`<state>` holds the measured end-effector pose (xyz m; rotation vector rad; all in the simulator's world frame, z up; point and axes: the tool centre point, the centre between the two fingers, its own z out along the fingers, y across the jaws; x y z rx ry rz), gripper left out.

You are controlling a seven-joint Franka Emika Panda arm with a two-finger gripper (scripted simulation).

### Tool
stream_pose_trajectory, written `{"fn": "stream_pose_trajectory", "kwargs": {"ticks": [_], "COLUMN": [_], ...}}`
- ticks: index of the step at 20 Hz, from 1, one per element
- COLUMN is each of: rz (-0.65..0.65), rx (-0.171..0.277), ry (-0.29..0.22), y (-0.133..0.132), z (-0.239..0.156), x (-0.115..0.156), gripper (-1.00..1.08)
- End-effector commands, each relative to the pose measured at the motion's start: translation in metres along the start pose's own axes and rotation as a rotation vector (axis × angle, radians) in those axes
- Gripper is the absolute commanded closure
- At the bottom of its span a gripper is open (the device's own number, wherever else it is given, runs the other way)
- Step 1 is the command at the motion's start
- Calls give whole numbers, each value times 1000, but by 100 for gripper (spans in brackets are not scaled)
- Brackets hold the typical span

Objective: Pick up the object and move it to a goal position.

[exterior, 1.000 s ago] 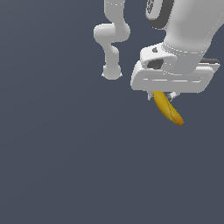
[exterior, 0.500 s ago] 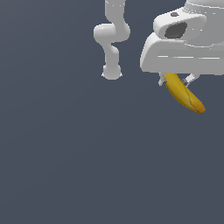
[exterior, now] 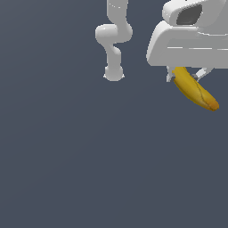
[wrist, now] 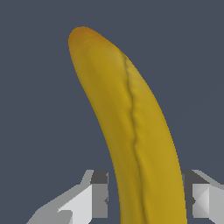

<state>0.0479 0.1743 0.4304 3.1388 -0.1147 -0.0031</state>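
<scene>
A: Banana (wrist: pixel 135 131) — where is it?
B: Clamped in the hand (exterior: pixel 185 76), hanging clear above the bench (exterior: pixel 89 169), orange-brown end slanting down and away from the hand.
A: And the fingers (wrist: pixel 94 194)?
B: Closed on the banana's upper part, one each side. Farther back, beyond the hand, stands the arm's white base (exterior: pixel 114 73).
</scene>
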Motion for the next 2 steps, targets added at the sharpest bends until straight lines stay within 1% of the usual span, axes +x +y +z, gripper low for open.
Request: {"fn": "stream_pose_trajectory", "kwargs": {"ticks": [1,2], "rz": [0,0], "rx": [1,1], "ry": [2,2], "y": [0,0], "z": [-2,-3], "x": [0,1], "gripper": [108,108]}}
